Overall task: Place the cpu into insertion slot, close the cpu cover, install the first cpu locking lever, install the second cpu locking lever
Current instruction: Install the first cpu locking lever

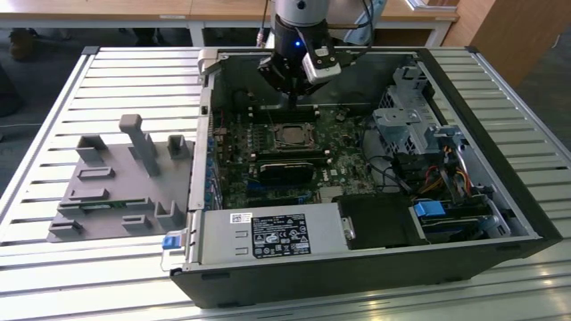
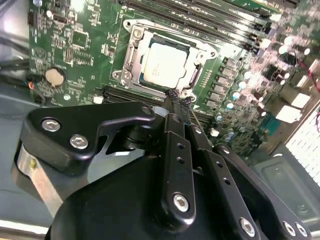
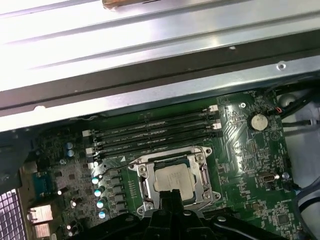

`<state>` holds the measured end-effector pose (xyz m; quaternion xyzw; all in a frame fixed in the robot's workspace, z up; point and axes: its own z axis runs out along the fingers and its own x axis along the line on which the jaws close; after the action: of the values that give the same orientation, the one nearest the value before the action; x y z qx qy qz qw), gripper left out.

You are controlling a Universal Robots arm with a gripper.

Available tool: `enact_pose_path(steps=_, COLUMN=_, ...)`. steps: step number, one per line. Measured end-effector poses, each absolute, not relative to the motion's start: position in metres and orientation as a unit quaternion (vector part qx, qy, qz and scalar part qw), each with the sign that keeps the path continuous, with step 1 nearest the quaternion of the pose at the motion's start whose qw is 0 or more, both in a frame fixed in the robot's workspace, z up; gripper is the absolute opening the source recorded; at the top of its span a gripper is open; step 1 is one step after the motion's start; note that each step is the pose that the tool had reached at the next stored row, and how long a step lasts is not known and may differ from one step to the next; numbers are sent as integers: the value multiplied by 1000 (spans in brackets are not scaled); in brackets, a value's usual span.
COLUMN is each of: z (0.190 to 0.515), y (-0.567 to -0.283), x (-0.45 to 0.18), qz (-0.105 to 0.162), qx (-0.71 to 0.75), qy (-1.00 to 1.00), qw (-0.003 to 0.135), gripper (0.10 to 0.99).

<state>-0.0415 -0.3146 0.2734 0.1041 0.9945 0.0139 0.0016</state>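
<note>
- Gripper fingers pressed together, with the tips just beside the socket's edge in both wrist views.
- cpu lies flat in the insertion slot, near the centre of the exterior view and inside the open computer case.
- cpu cover is down, its metal frame lying around the chip.

a slatted metal table is noted; an open computer case is set centrally, a grey fixture at 9 o'clock.
</note>
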Motion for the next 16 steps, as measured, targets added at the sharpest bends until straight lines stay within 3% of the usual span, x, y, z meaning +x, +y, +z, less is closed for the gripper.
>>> enact_pose_path(steps=16, z=271, y=-315, x=-57, qz=14, qx=41, qy=999, qw=1, gripper=118)
